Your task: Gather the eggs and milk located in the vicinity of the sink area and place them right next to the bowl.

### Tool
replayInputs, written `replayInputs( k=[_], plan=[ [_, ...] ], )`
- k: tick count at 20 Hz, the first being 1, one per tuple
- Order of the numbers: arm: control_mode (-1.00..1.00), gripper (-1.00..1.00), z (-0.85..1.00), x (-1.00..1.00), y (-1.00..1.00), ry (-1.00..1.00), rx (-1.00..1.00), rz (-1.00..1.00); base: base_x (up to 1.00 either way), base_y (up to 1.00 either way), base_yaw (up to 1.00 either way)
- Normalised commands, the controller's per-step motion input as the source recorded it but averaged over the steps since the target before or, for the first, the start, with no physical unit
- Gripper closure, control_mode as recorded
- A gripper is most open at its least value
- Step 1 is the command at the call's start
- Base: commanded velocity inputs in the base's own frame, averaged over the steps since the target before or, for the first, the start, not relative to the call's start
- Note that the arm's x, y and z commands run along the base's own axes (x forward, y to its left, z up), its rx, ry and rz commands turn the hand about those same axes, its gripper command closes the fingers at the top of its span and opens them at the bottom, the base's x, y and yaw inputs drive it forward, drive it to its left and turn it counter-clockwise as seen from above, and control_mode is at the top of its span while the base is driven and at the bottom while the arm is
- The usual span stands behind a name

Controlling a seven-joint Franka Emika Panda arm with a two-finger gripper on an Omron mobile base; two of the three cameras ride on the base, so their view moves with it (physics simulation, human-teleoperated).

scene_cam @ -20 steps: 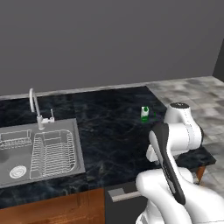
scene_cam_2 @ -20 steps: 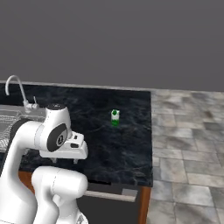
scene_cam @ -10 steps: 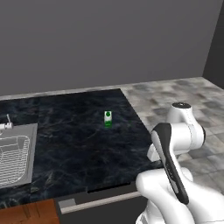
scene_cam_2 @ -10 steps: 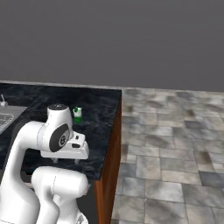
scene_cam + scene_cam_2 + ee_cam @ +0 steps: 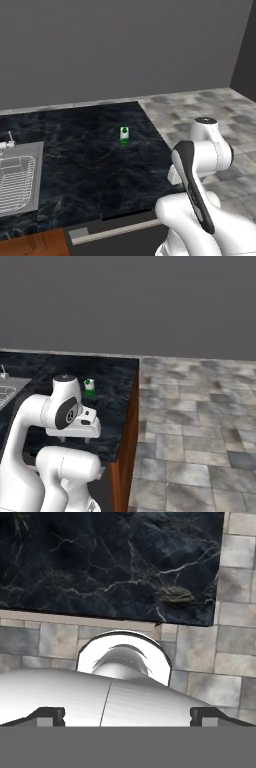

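Green-white milk (image 5: 124, 136) upright on black counter (image 5: 85, 165), well apart from sink (image 5: 17, 182); tool (image 5: 127, 716) fingers spread.

The hand camera looked down on the black marbled counter (image 5: 110, 557), whose corner lay at the upper right. Grey stone floor tiles (image 5: 235, 637) ran beside and below it. The end effector (image 5: 128, 716) had its two dark fingertips (image 5: 47, 716) set wide apart.
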Motion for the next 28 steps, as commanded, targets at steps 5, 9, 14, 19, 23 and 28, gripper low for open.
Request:
replayInputs(
  k=[5, 9, 14, 19, 23, 28],
  plan=[
    [1.00, -1.00, 0.00, 0.00, 0.00, 0.00, 0.00, 0.00, 0.30, 0.58, -0.08],
    [1.00, -1.00, 0.00, 0.00, 0.00, 0.00, 0.00, 0.00, 0.31, 0.53, -0.07],
    [1.00, -1.00, 0.00, 0.00, 0.00, 0.00, 0.00, 0.00, 0.44, 0.34, -0.01],
    [1.00, -1.00, 0.00, 0.00, 0.00, 0.00, 0.00, 0.00, 0.43, 0.23, 0.00],
    [1.00, -1.00, 0.00, 0.00, 0.00, 0.00, 0.00, 0.00, 0.35, 0.19, 0.00],
    [1.00, -1.00, 0.00, 0.00, 0.00, 0.00, 0.00, 0.00, 0.29, 0.11, 0.00]
  ],
)
